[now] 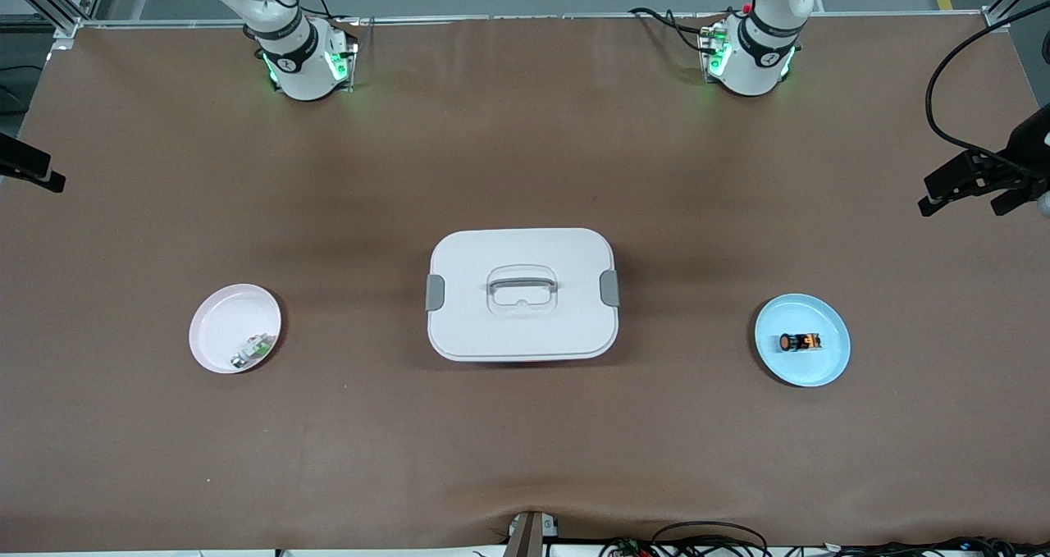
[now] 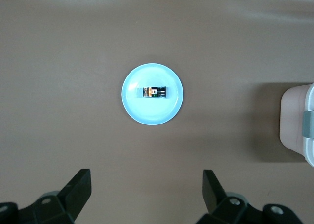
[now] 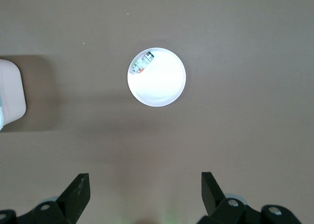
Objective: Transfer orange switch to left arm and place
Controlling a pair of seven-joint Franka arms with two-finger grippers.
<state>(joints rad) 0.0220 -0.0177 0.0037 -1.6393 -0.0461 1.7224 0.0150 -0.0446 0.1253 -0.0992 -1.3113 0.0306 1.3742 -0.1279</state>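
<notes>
Blue plate (image 1: 828,360) holds orange switch (image 1: 801,342); brown table (image 1: 525,171), box (image 1: 522,294) mid-table.

1. Left arm (image 1: 759,44): base at the table's back edge, rising out of the front view; it waits.
2. Left gripper (image 2: 147,197): high over the table (image 1: 525,163), pointing straight down, fingers (image 2: 78,187) spread wide, empty.
3. Right arm (image 1: 287,44): same pose.
4. Right gripper (image 3: 145,197): likewise high, downward, fingers (image 3: 77,189) wide apart, empty.

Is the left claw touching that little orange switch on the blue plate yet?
Apart. The left wrist view shows the open left claw high above the table, with bare mat between it and the switch on the plate.
</notes>
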